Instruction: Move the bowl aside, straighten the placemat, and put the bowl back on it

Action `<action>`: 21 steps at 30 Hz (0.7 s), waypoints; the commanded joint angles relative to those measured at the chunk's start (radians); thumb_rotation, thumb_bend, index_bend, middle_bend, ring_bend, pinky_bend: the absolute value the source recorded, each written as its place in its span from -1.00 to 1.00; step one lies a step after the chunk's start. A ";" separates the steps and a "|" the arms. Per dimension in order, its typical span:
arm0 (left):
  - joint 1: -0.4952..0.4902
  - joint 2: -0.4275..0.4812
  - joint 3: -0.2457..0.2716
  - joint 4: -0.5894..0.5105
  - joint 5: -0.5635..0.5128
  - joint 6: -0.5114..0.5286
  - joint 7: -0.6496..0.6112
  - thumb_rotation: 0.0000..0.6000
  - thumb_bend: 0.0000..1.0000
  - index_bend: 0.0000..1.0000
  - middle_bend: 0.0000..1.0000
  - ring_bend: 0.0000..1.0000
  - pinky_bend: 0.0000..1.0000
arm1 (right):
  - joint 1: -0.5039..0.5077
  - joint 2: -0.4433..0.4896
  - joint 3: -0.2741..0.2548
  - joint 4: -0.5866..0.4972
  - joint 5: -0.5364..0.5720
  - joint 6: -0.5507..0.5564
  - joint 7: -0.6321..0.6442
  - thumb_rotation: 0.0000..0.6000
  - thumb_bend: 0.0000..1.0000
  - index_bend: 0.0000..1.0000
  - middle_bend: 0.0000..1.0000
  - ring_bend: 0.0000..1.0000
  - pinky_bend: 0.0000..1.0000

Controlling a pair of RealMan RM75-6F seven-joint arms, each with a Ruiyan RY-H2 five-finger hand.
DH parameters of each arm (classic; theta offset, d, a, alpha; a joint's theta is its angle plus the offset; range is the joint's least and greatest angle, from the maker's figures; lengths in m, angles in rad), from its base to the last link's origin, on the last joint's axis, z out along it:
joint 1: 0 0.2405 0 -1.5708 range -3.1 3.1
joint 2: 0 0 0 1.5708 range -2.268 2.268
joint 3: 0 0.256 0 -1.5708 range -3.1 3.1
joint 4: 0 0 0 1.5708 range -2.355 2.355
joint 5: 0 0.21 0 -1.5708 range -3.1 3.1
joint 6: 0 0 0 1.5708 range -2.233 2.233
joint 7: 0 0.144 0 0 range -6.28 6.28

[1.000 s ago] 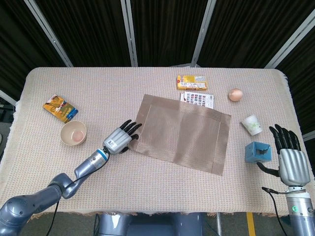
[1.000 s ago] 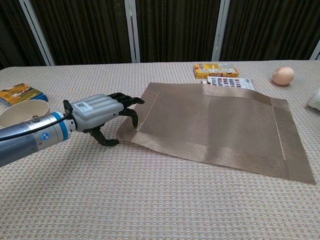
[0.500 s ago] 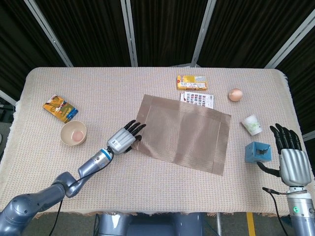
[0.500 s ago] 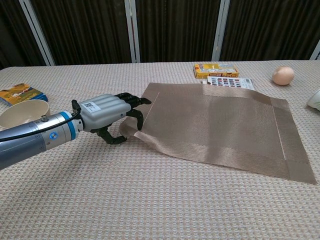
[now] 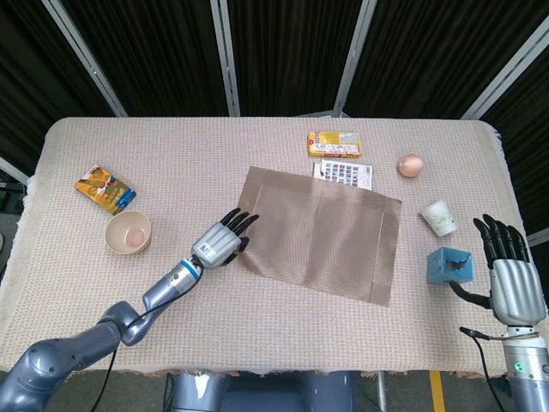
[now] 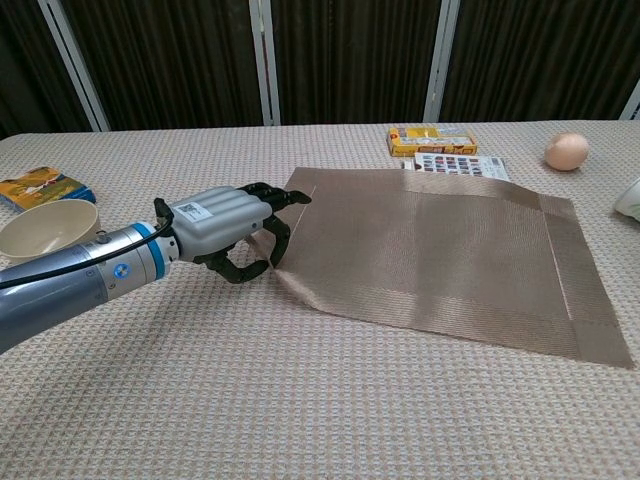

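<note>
The brown woven placemat (image 5: pixel 326 232) lies askew in the middle of the table, also seen in the chest view (image 6: pixel 440 250). My left hand (image 5: pixel 220 244) is at its near-left corner. In the chest view this hand (image 6: pixel 225 225) has its fingers on top of the corner and the thumb curled under it, pinching the mat's edge. The cream bowl (image 5: pixel 128 232) stands off the mat to the left, upright, with a pinkish round patch inside; the chest view shows the bowl (image 6: pixel 45 228) at the left edge. My right hand (image 5: pixel 510 279) is held above the table's right edge, fingers spread, holding nothing.
A yellow box (image 5: pixel 334 142) and a colourful card (image 5: pixel 345 172) lie just beyond the mat's far edge. An egg (image 5: pixel 410 165), a paper cup (image 5: pixel 438 217) and a blue block (image 5: pixel 449 265) are on the right. A yellow-blue packet (image 5: pixel 105 189) lies behind the bowl.
My left hand has slid right and closed its thumb and fingers on the mat's near-left corner, pushing that corner inward. The right hand and bowl have stayed put.
</note>
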 commanded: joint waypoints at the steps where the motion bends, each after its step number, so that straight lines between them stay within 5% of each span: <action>1: 0.002 0.001 0.006 -0.004 0.003 0.011 -0.004 1.00 -0.05 0.33 -1.00 -1.00 -1.00 | -0.001 0.002 0.001 -0.001 -0.001 -0.001 0.002 1.00 -1.00 -1.00 -1.00 -1.00 -1.00; 10: 0.016 0.059 0.057 -0.102 0.066 0.104 -0.003 1.00 -0.05 0.38 -1.00 -1.00 -1.00 | -0.007 0.008 0.006 -0.005 -0.009 0.003 0.009 1.00 -1.00 -1.00 -1.00 -1.00 -1.00; 21: 0.036 0.221 0.151 -0.412 0.193 0.224 0.079 1.00 -0.04 0.42 -1.00 -1.00 -1.00 | -0.017 0.008 0.001 -0.024 -0.038 0.017 -0.008 1.00 -1.00 -1.00 -1.00 -1.00 -1.00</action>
